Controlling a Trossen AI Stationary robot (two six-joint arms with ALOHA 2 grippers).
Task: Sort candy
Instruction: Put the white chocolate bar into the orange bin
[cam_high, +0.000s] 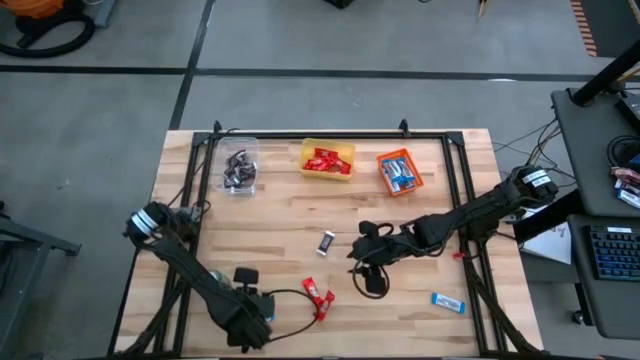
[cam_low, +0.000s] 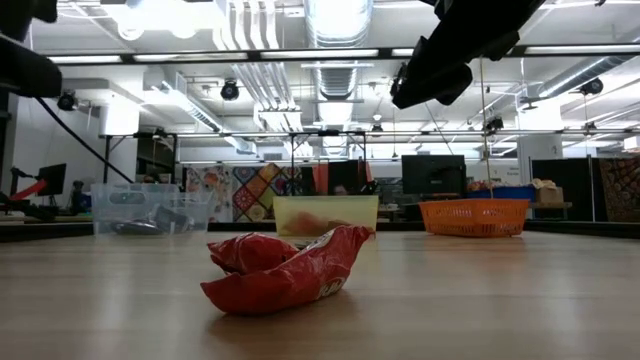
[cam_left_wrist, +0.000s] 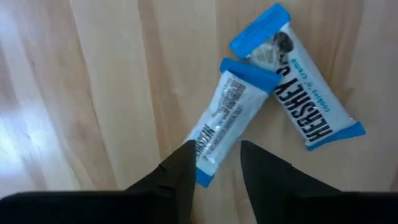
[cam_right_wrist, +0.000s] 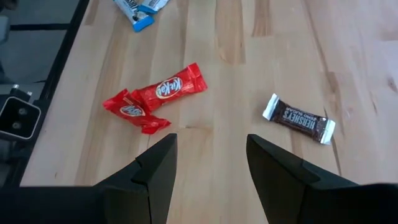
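Two red bars (cam_high: 318, 297) lie together near the table's near edge, also seen as red bars (cam_right_wrist: 152, 99) and, up close, red bars (cam_low: 285, 265). A dark brown bar (cam_high: 326, 243) lies flat farther in, shown again as the brown bar (cam_right_wrist: 298, 118). One light blue bar (cam_high: 447, 301) lies at the near right. Two more blue-and-white bars (cam_left_wrist: 273, 93) lie crossed under my left gripper (cam_left_wrist: 217, 165), which is open, its fingers either side of one bar's end (cam_left_wrist: 205, 171). In the high view my left gripper (cam_high: 262, 316) hides them. My right gripper (cam_right_wrist: 208, 155) (cam_high: 357, 262) is open above bare wood mid-table.
Three bins stand along the far edge: a clear bin (cam_high: 239, 170) with dark bars, a yellow bin (cam_high: 327, 160) with red bars, an orange basket (cam_high: 398, 172) with blue bars. Black frame rails (cam_high: 455, 190) run along the table's sides. Bare wood lies between bins and loose bars.
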